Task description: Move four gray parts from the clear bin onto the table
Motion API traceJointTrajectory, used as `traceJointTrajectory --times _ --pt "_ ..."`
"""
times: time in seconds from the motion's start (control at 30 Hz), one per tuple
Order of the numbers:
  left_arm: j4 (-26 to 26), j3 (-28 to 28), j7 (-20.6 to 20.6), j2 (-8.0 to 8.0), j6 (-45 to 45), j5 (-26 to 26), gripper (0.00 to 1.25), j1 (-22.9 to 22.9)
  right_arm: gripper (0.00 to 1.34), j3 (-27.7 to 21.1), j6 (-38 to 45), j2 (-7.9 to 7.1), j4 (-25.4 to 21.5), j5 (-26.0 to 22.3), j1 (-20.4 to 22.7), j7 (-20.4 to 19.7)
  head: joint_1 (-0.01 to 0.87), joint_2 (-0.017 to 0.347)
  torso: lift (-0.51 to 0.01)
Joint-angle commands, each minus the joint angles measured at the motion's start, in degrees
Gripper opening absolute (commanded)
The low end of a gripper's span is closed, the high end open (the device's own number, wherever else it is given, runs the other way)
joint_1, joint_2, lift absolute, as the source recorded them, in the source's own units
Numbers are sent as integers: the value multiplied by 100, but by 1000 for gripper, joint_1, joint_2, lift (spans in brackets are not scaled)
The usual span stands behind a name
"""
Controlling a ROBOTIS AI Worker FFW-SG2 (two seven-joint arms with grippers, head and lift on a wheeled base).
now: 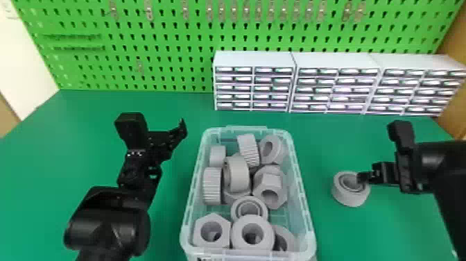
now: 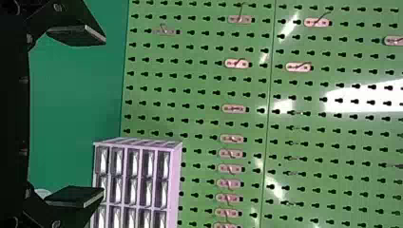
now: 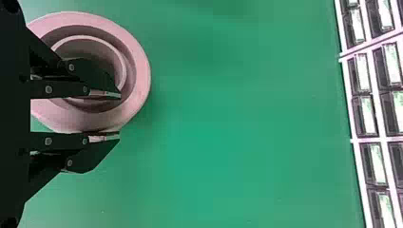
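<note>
The clear bin [image 1: 307, 211] stands in the middle of the table, holding several gray parts: nuts, ribbed rings and round rings, such as a hex nut [image 1: 204, 239] at its near left corner. Right of the bin, a gray ring part [image 1: 341, 198] is held by my right gripper [image 1: 360, 177]. In the right wrist view the gripper [image 3: 119, 116] is shut on the wall of the ring part [image 3: 142, 78], one finger inside the hole and one outside. Whether the ring touches the table I cannot tell. Left of the bin, my left gripper [image 1: 171, 147] is open; its left wrist view shows the gripper [image 2: 103, 116] with fingers wide apart.
White drawer cabinets [image 1: 253, 60] line the back of the green table [image 1: 156, 104], from the middle to the right. Behind them rises a green pegboard [image 1: 166, 41] with small metal hooks. The bin's walls stand between the two arms.
</note>
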Motion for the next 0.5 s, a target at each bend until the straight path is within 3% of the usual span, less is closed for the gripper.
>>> traceJointTrajectory --times 0.0,0.27,0.47 --pt "0 0 0 0 0 -2 1086 1 247 -44 -174 1 16 -134 87 -112 693 72 -52" --pt "0 0 0 -17 0 -2 1086 9 284 -35 -156 -8 25 -161 122 -147 693 72 -52" --pt "0 18 0 -17 0 7 1086 45 730 44 -15 1 -36 -231 122 -147 693 72 -52"
